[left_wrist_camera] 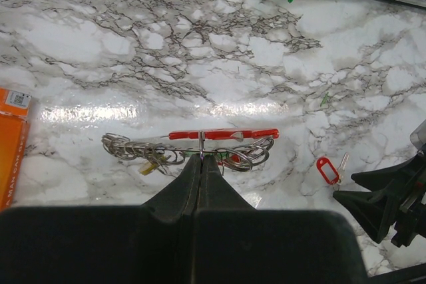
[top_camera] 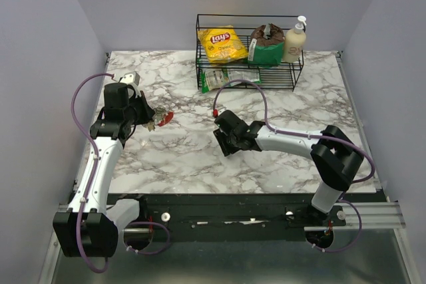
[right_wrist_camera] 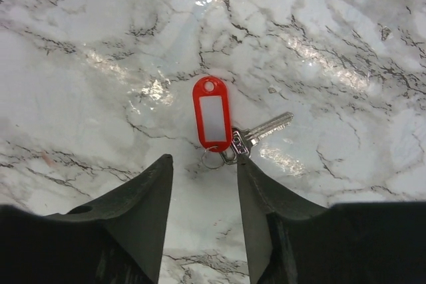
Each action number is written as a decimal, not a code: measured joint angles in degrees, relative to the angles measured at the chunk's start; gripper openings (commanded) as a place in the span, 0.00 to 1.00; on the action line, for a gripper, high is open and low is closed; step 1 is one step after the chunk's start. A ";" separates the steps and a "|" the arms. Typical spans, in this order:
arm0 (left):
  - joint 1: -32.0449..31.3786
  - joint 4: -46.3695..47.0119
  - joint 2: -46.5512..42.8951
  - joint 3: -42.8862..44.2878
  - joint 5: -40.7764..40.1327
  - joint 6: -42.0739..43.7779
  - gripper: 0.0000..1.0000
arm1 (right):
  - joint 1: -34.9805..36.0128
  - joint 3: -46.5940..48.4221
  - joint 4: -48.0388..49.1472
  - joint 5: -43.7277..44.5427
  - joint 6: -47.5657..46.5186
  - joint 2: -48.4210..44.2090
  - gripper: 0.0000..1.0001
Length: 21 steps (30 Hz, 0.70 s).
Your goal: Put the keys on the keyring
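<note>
Left gripper sitting well left of black wire rack, on its near side. Fingers pressing tight together, pinching thin metal keyring of bunch with red oval loop. Bunch is held clear of white marble tabletop.

Right gripper hovering in front of rack, jaws standing partly apart, gripping nothing. Tips straddling ring end of small silver metal key with red oblong plastic tag, both lying flat on marble.

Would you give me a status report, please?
Left gripper shut on keyring. Right gripper open, at red-tagged key lying on table. No obstruction seen.
</note>
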 measured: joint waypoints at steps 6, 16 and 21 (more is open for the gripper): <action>0.00 0.00 0.04 0.00 0.00 0.00 0.00 | 1.14 -0.17 1.09 -0.90 -0.31 1.16 0.49; 0.00 0.09 0.35 0.00 0.42 -0.02 0.00 | 1.79 -0.17 1.33 0.81 -0.35 3.74 0.45; 0.00 0.52 0.37 0.00 1.09 0.00 0.00 | 1.79 -0.15 1.42 1.36 -0.33 3.82 0.23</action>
